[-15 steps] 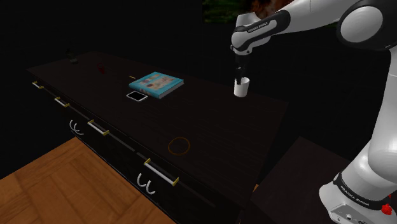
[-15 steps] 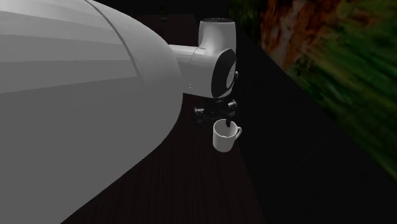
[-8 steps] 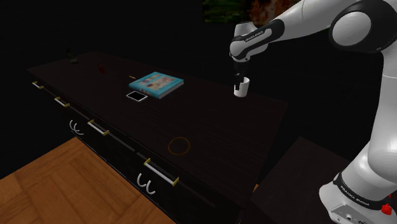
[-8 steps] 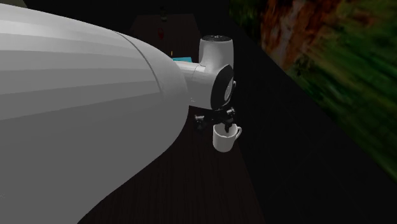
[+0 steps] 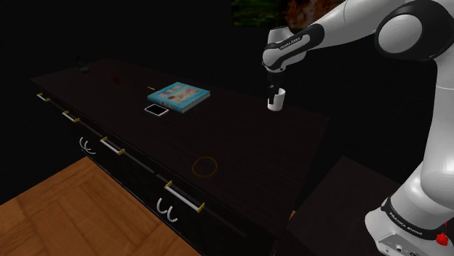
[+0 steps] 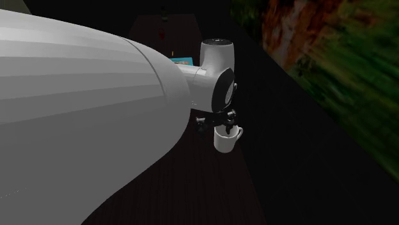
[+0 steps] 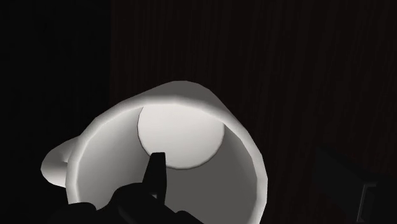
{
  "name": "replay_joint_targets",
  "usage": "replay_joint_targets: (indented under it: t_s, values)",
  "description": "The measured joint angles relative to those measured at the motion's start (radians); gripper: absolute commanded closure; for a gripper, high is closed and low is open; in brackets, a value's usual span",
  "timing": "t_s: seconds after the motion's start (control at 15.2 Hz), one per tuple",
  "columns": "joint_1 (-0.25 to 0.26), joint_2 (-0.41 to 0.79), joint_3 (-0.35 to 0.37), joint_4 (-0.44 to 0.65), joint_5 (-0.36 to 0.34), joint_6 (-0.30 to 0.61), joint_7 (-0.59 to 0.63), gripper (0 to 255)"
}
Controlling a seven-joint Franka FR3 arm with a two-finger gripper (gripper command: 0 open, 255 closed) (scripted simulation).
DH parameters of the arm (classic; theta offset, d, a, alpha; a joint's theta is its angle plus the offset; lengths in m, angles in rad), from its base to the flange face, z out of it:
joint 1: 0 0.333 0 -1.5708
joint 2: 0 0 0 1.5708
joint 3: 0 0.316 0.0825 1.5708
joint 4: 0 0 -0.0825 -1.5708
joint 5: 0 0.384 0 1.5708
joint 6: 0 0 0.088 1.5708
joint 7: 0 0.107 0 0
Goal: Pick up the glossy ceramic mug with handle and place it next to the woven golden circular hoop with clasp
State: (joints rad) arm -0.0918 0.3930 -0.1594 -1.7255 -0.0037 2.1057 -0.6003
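A glossy white mug (image 5: 276, 102) with a handle stands upright near the far edge of the dark counter (image 5: 240, 145), toward the shoulder view's right. My black gripper (image 5: 274, 92) hangs right over it, open. In the wrist view one finger (image 7: 154, 173) reaches down inside the mug (image 7: 184, 127), the other finger (image 7: 343, 181) is outside its wall, and the handle (image 7: 54, 167) points away from both. Neither finger presses the wall. The thin golden hoop (image 5: 205, 166) lies flat near the counter's front edge, well away from the mug. From the second exterior view the gripper (image 6: 224, 125) sits on top of the mug (image 6: 225, 140).
A teal book (image 5: 178, 96) and a small white-framed dark card (image 5: 156, 110) lie mid-counter, left of the mug in the shoulder view. A small red thing (image 5: 115, 78) sits far left. Drawer fronts with brass handles (image 5: 182, 196) face the wooden floor (image 5: 65, 211). Behind the counter is darkness.
The hand has sunk a little lower over the mug, bringing one finger deeper inside it. The mug has stayed in place and the fingers stay apart.
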Motion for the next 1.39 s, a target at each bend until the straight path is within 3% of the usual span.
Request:
replay_joint_targets:
  t_s: [0.73, 1.39]
  values:
    - [0.0, -0.003, 0.0, 0.001, 0.0, -0.004, 0.0, 255]
    - [0.002, -0.046, -0.003, 0.07, -0.006, -0.116, -0.002, 255]
